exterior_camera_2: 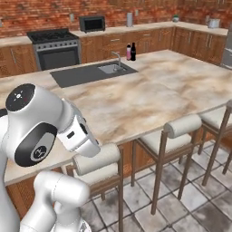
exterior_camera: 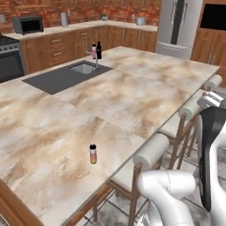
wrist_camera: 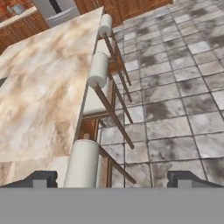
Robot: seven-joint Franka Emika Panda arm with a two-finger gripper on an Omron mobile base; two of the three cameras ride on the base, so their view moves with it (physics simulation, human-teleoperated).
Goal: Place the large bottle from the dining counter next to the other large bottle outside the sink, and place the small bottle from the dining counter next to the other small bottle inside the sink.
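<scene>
The small bottle (exterior_camera: 92, 153), dark-capped and pink fading to orange, stands upright on the dining counter (exterior_camera: 132, 92) near its front edge. Far across the counter the large bottle (exterior_camera: 93, 50) (exterior_camera_2: 128, 52) stands beside the other large bottle (exterior_camera: 99, 50) (exterior_camera_2: 133, 51), which is all black. Both stand just behind the sink (exterior_camera: 83, 68) (exterior_camera_2: 111, 68), by the tap (exterior_camera: 95, 59). The other small bottle is hidden. My gripper (wrist_camera: 113, 181) is open and holds nothing. It hangs off the counter's stool side, looking down at the stools and the tiled floor.
Padded bar stools (exterior_camera: 152, 152) (exterior_camera_2: 181, 127) (wrist_camera: 98, 70) line the counter's near side. A stove (exterior_camera_2: 54, 47) and a microwave (exterior_camera_2: 92, 22) stand along the back wall, and a fridge (exterior_camera: 178, 24) at the far right. Tiled floor (wrist_camera: 175, 87) lies beside the stools.
</scene>
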